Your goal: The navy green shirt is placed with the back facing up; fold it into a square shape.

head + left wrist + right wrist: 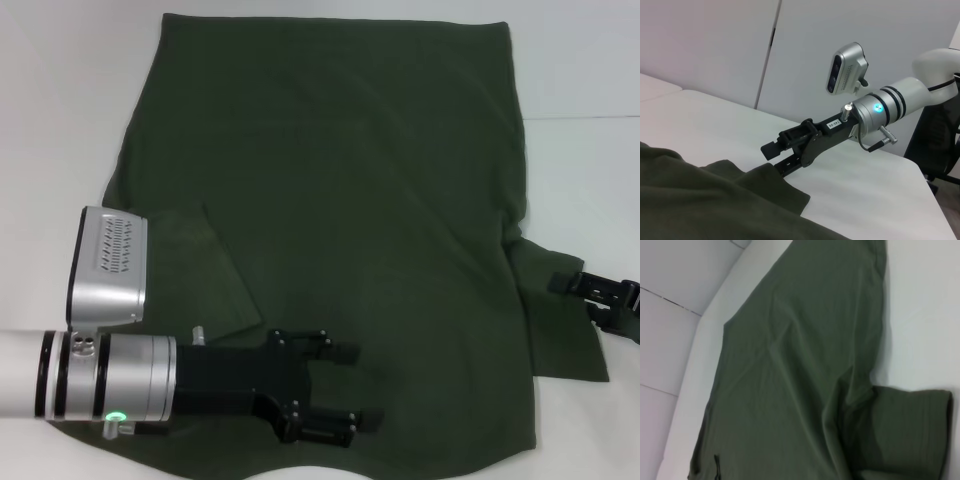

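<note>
While navy green shirt [340,200] lies flat, left hand [345,385] open above it, right hand [600,293] open at sleeve.

Shirt [350,200] spread on table [590,60], left tool [335,390] over its near edge, right tool [605,295] at right sleeve

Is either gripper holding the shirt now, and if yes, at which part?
No. The left gripper is open over the navy green shirt near its collar end. The right gripper, open, is beside the right sleeve, gripping nothing.
</note>
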`<state>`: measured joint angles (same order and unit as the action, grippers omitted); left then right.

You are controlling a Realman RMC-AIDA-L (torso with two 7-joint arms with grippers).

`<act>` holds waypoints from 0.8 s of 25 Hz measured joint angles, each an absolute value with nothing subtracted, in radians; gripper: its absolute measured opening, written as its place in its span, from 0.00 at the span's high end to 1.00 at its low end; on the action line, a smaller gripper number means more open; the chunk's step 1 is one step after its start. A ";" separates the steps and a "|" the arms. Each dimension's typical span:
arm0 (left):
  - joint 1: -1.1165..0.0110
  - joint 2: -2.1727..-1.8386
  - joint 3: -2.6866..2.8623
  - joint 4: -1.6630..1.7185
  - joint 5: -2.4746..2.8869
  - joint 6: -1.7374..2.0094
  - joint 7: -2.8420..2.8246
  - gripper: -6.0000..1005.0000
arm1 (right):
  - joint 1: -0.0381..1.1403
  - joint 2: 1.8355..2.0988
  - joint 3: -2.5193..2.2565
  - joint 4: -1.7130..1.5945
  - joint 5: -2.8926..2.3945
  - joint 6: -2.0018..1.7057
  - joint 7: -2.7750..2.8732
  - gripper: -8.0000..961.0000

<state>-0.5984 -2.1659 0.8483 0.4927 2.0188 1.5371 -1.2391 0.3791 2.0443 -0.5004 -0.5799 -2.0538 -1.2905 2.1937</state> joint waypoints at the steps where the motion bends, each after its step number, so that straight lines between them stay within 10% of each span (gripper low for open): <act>1: -0.598 -2.166 0.848 0.493 2.019 1.537 -1.239 0.16 | 0.379 2.044 -0.497 -0.580 -2.054 -1.292 2.194 0.15; 8: -0.595 -2.166 0.848 0.495 2.019 1.537 -1.239 0.16 | 0.386 2.041 -0.464 -0.528 -2.054 -1.292 2.188 0.18; 20: -0.595 -2.166 0.848 0.496 2.020 1.537 -1.241 0.16 | 0.381 2.048 -0.417 -0.517 -2.054 -1.290 2.163 0.74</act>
